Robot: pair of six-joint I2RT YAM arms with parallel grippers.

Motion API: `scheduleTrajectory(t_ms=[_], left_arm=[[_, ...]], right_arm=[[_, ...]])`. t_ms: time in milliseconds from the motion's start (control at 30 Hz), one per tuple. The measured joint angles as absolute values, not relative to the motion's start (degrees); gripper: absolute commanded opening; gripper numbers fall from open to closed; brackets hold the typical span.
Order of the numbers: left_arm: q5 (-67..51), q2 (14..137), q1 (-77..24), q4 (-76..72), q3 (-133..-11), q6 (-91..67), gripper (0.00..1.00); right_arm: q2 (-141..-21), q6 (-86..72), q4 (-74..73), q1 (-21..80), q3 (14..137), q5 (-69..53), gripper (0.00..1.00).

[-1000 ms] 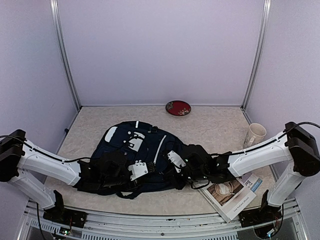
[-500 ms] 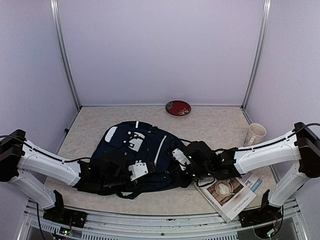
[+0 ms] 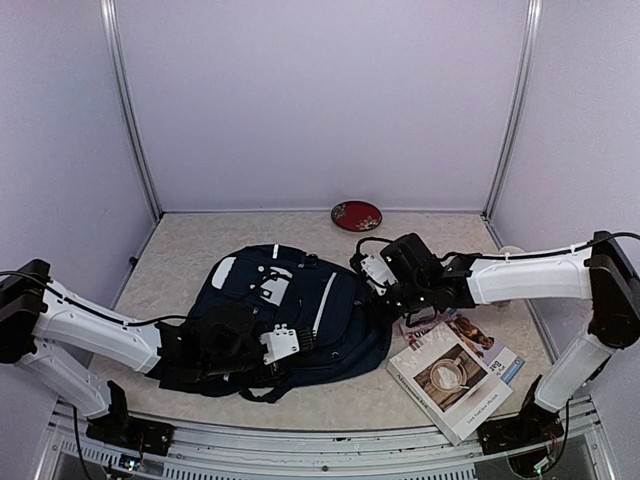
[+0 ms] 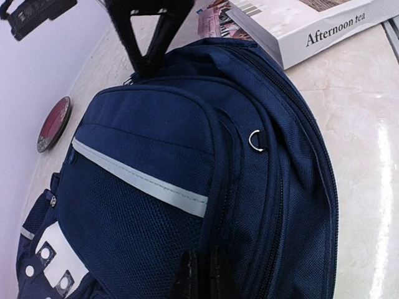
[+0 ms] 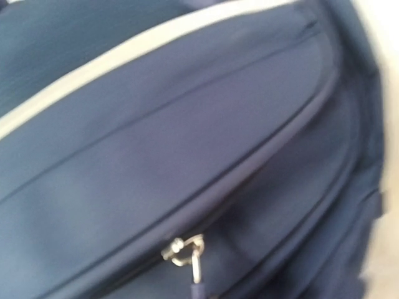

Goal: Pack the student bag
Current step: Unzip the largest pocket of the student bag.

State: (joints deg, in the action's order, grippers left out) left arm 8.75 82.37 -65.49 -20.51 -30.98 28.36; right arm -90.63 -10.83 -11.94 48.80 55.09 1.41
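Note:
The student bag [image 3: 285,305] is a navy backpack with white piping, lying flat on the table's middle. It fills the left wrist view [image 4: 156,162] and the right wrist view [image 5: 156,124]. My left gripper [image 3: 306,339] is at the bag's near edge. Its dark fingertips [image 4: 187,277] are pinched shut on a fold of the bag's seam. My right gripper [image 3: 383,300] is at the bag's right edge. Its fingers are out of its own view. A metal zipper pull [image 5: 187,252] with a navy tab runs taut toward them.
A book titled "Afternoon tea" [image 3: 455,372] lies right of the bag on a magazine [image 3: 470,330]; it also shows in the left wrist view [image 4: 312,25]. A red plate [image 3: 356,215] sits at the back. A white mug [image 3: 512,252] is partly hidden behind my right arm.
My right gripper has moved back and to the right along the bag's right edge, and the bag's right side has flattened. The left gripper has kept its hold.

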Motion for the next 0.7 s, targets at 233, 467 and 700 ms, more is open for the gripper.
scheduleTrajectory(t_ms=[233,467,700], left_arm=[[7.90,81.30,-66.02,-20.93,-29.39,29.91,0.00],[8.08,80.93,-66.04,-21.17,-28.75,29.74,0.25],[18.87,76.58,-67.29,-12.29,-31.33,15.97,0.82]], right_arm=[[-99.88,-4.01,-15.38,42.85,65.89,2.98,0.00],[-109.97,-0.84,-16.49,40.88,77.01,1.28,0.00],[-111.96,-2.72,-11.46,40.01,73.36,-2.20,0.00]])
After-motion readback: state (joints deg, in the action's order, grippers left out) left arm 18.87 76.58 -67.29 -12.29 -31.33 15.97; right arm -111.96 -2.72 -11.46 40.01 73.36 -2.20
